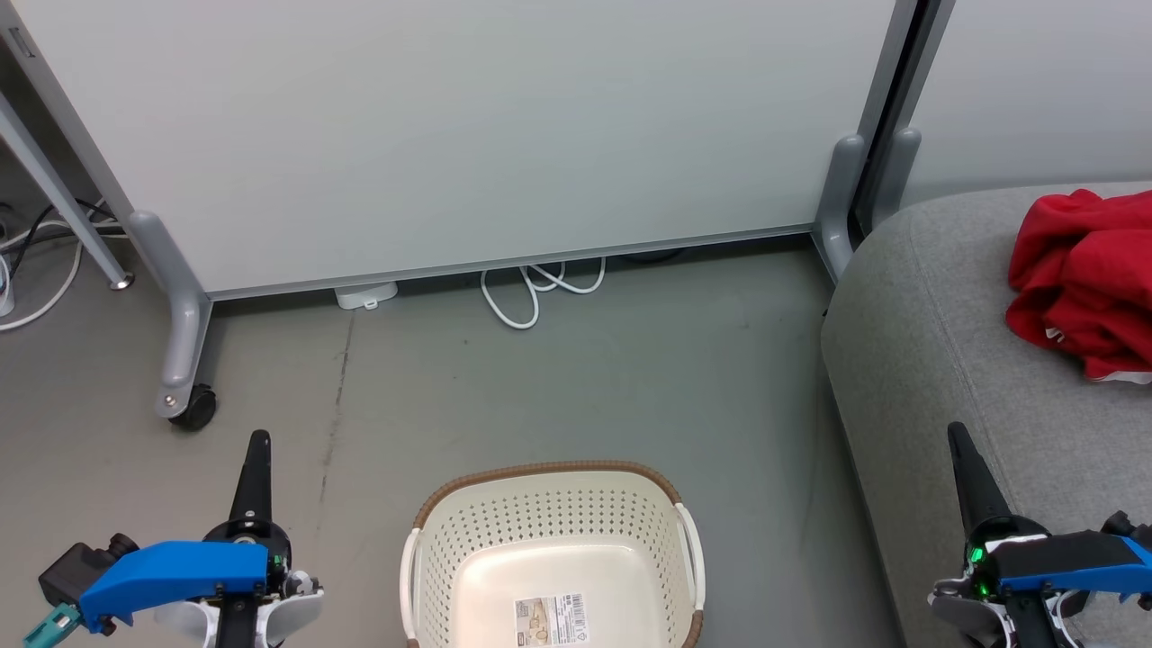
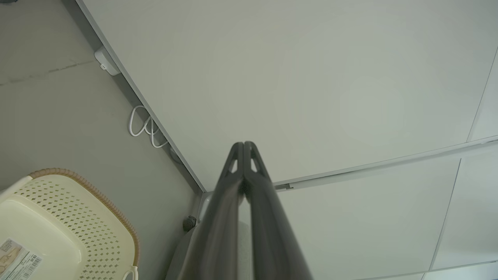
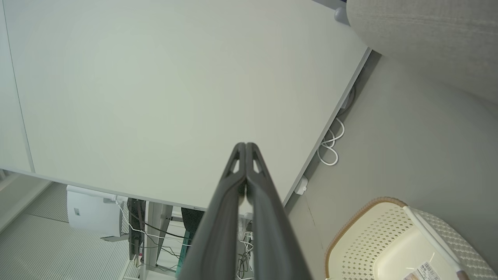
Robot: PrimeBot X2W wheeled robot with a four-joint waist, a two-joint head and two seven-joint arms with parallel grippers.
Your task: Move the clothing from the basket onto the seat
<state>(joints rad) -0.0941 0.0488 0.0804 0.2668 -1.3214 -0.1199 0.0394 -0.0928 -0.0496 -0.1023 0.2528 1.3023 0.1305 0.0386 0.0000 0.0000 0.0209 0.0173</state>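
As the basket [image 1: 540, 470] at 6 o'clock sat empty and the red clothing [image 1: 1080, 279] lay heaped on the seat [image 1: 936, 378] at 3 o'clock, we judged the move done; left tool [image 1: 259, 441] and right tool [image 1: 956, 432] were clenched, holding nothing.

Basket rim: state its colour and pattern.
The basket rim is brown with a woven look; the head view shows it best.

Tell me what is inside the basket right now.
The basket holds just a paper label on its floor; the clothing lies on the seat. The basket's nearest strip is cut off by the frame.
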